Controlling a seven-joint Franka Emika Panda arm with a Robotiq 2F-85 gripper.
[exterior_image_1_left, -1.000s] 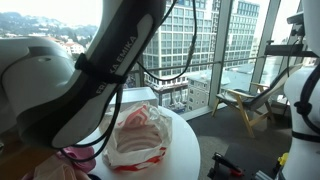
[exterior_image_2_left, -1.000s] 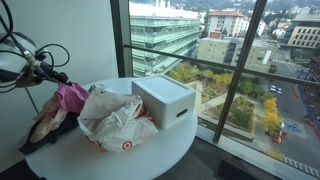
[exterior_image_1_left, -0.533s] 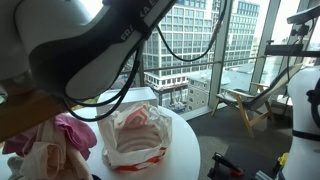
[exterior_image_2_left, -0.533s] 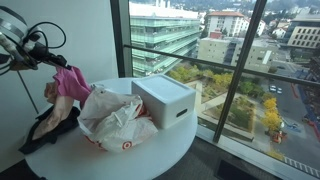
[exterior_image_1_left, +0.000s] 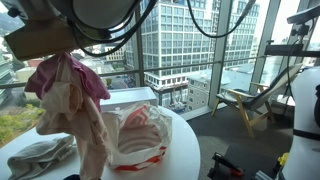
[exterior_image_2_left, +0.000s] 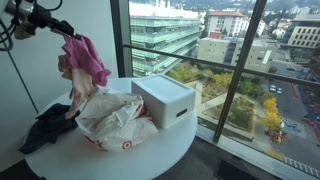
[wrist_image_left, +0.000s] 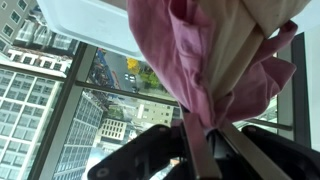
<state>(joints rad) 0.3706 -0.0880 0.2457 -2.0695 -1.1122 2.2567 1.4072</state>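
Holding pink garment (exterior_image_2_left: 85, 62) in clenched end effector (wrist_image_left: 205, 140) beside plastic bag (exterior_image_2_left: 118, 122); may slip from shallow pinch or snag bag's rim.

Both exterior views share the tabletop (exterior_image_1_left: 186, 138) and white bag (exterior_image_1_left: 140, 140) below the claw (exterior_image_1_left: 55, 52), in an exterior view from close beside it facing the windows (exterior_image_1_left: 235, 40), in an exterior view from farther back with the claw (exterior_image_2_left: 66, 32) high above, while the wrist view looks from just behind the claw (wrist_image_left: 205, 130) along its pinched pink cloth (wrist_image_left: 200, 50).
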